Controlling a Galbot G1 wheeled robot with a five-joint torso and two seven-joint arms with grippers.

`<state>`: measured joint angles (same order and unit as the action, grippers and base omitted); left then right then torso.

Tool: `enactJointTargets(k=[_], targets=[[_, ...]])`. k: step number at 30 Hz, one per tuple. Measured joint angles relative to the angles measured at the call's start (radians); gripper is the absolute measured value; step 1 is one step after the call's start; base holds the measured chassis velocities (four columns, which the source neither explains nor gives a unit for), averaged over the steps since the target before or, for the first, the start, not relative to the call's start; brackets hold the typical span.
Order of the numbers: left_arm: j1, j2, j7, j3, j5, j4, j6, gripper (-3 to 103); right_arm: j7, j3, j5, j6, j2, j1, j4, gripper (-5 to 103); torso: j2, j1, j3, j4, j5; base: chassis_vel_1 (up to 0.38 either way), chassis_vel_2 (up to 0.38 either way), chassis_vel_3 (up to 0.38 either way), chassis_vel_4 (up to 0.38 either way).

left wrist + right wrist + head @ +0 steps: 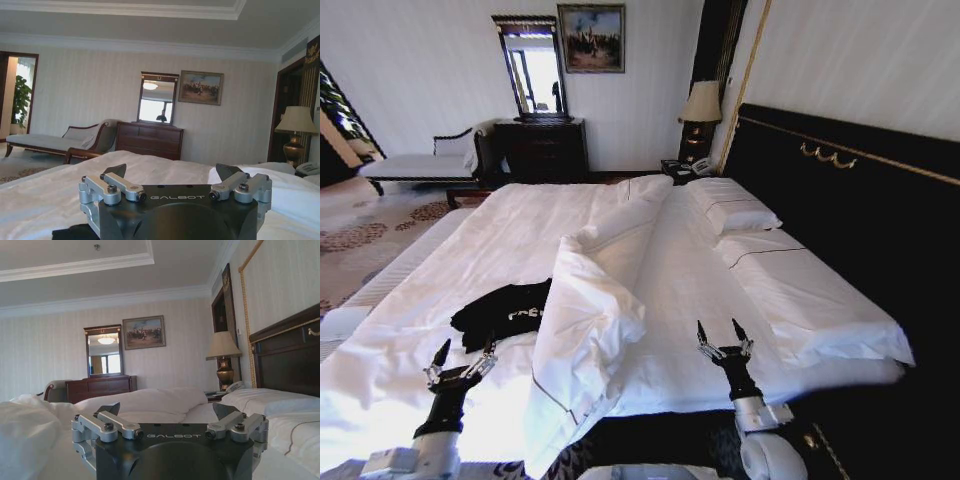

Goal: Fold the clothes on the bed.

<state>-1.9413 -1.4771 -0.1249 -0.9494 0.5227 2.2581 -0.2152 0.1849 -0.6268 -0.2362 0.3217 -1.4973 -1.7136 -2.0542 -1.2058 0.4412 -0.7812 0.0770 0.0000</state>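
Observation:
A black T-shirt (504, 312) with white lettering lies crumpled on the left half of the bed (685, 270), just left of a folded-back white duvet (590, 320). My left gripper (463, 353) stands open, fingers forward, a short way in front of the shirt and not touching it. A dark corner of the shirt (70, 233) peeks out beside my left gripper (172, 170) in its wrist view. My right gripper (722, 332) is open over the bare sheet to the right of the duvet, empty. The right wrist view shows the right gripper (167, 408) with its fingers spread and the bed beyond.
White pillows (735, 212) lie along the black headboard (850, 200) on the right. Past the bed's far end stand a dark dresser (542, 148) with a mirror, a pale chaise (420, 160) and a lamp (700, 108) on a nightstand. Patterned carpet (370, 225) lies left.

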Motion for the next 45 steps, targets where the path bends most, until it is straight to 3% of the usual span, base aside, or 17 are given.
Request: enactJointTargets(k=[22,27,29,32,35,36,41,45], targets=[[-0.001,-0.009,-0.001,-0.011,-0.006,-0.012,-0.003,100,0.004,0.025,-0.023,0.023,0.007,0.005,0.012,100,0.000,0.000,0.000,0.0000,0.0000,0.044,0.081,-0.049,-0.082],[-0.004,-0.015,0.000,-0.012,-0.015,-0.016,-0.003,100,-0.030,0.123,-0.300,-0.030,0.054,0.005,-0.021,100,0.000,0.000,0.000,0.0000,-0.0003,0.035,0.032,-0.029,-0.040],[-0.005,-0.016,0.000,-0.012,-0.016,-0.017,-0.003,100,-0.045,0.139,-0.341,-0.043,0.062,0.008,-0.029,100,0.000,0.000,0.000,0.0001,-0.0002,0.000,0.000,0.000,0.000],[-0.006,-0.018,0.000,-0.013,-0.018,-0.023,-0.005,100,-0.171,0.218,-0.605,-0.138,0.104,0.047,-0.071,100,0.000,0.000,0.000,0.0001,0.0001,0.000,0.000,0.000,0.000],[-0.006,-0.018,0.000,-0.015,-0.018,-0.027,-0.006,100,-0.227,0.241,-0.712,-0.191,0.117,0.068,-0.093,100,0.000,0.000,0.000,-0.0001,0.0002,0.000,0.000,0.000,0.000],[-0.005,-0.018,0.001,-0.017,-0.018,-0.033,-0.006,100,-0.282,0.261,-0.802,-0.247,0.125,0.091,-0.110,100,0.000,0.000,0.000,0.0000,0.0002,0.000,0.000,0.000,0.000],[-0.002,-0.020,0.003,-0.018,-0.018,-0.049,-0.007,100,-0.384,0.296,-0.928,-0.347,0.136,0.157,-0.111,100,0.000,0.000,0.000,0.0000,-0.0002,0.000,0.000,0.000,0.000],[-0.002,-0.021,0.003,-0.018,-0.024,-0.057,-0.007,100,-0.413,0.319,-1.029,-0.398,0.158,0.223,-0.072,100,0.000,0.000,0.000,-0.0001,0.0000,0.000,0.000,0.000,0.000]])
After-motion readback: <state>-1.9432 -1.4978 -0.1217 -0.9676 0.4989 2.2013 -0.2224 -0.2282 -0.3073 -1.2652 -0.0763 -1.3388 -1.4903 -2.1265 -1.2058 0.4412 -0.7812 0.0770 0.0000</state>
